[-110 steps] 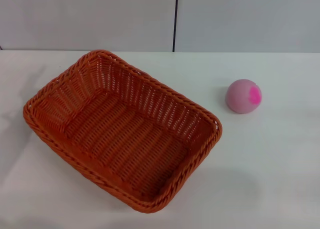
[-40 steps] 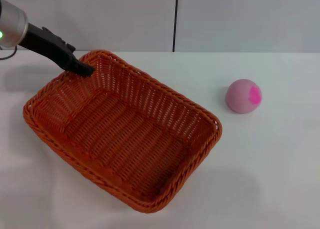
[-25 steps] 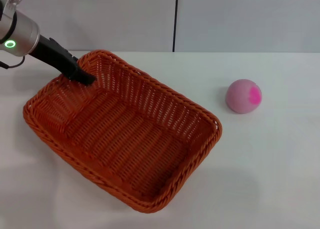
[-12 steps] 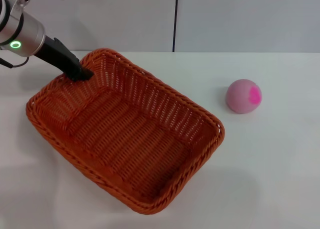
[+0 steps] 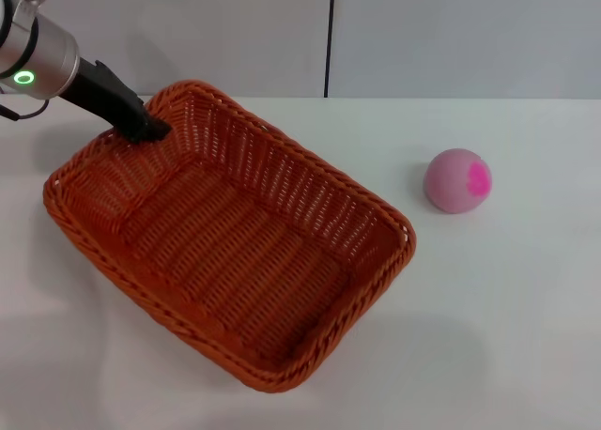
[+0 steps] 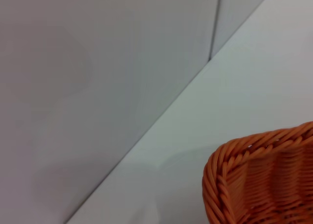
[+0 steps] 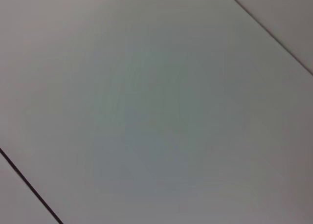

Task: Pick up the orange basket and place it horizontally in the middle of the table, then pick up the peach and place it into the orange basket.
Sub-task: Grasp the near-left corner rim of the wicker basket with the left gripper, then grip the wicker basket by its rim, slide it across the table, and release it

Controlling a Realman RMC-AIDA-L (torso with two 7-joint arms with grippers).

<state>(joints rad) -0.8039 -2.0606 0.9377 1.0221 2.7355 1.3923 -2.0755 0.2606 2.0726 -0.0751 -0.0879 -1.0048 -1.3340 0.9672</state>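
Since a moment ago, the orange basket [image 5: 225,238] has turned a little and its far corner has come up off the table [image 5: 526,308]. That corner is the one at the back, on the robot's left side. The rest of the basket looks like it is touching the table and sits at a slant, not straight across.

The left gripper [image 5: 148,130] is at that far corner, right on the braided rim. It looks pinched on the rim, because the corner rises with it, but the tips are dark and small, so I can only guess. The left wrist view shows just the rim corner and the wall behind it.

The peach [image 5: 457,180] sits on the table well apart from the basket, on the robot's right side. The right gripper is not in sight.

What could go wrong? The basket is big and is held by only one corner. It may swing, tip, or slip out of the grip. If it swings wide toward the peach, it could bump it and make it roll away. It could also end up crooked again.
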